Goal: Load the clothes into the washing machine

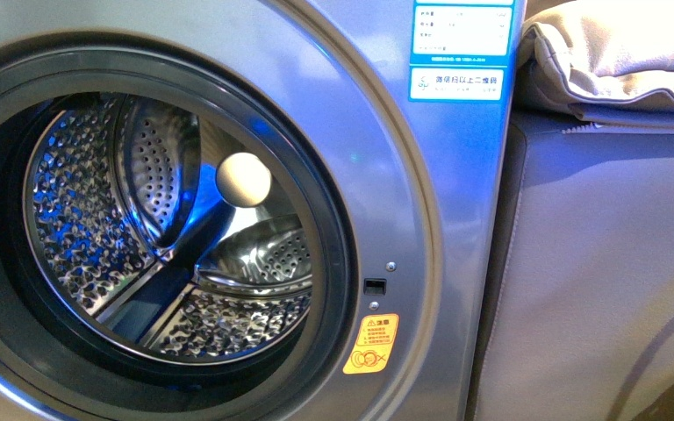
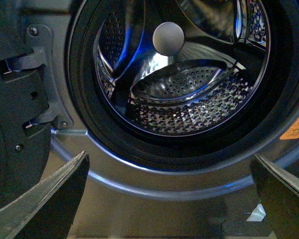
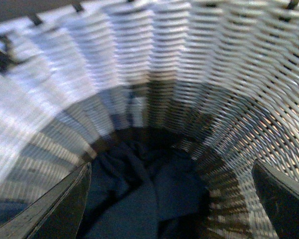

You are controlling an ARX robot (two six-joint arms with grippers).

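Note:
The silver-grey washing machine (image 1: 386,175) fills the front view, its porthole open onto the empty perforated steel drum (image 1: 167,254). Neither arm shows there. In the left wrist view the washing machine's drum (image 2: 184,89) faces my open, empty left gripper (image 2: 169,199), which hangs below the dark rubber rim (image 2: 84,89). In the right wrist view my open right gripper (image 3: 169,204) points down into a woven wicker basket (image 3: 199,74), above the dark, near black-blue clothes (image 3: 139,199) crumpled at its bottom. The fingers are apart from the fabric.
Beige padded folded fabric (image 1: 614,53) lies on a grey surface (image 1: 605,263) right of the washer. A yellow-orange warning sticker (image 1: 370,344) and blue-white labels (image 1: 461,44) mark the washer front. The door hinge (image 2: 25,94) sits beside the porthole in the left wrist view.

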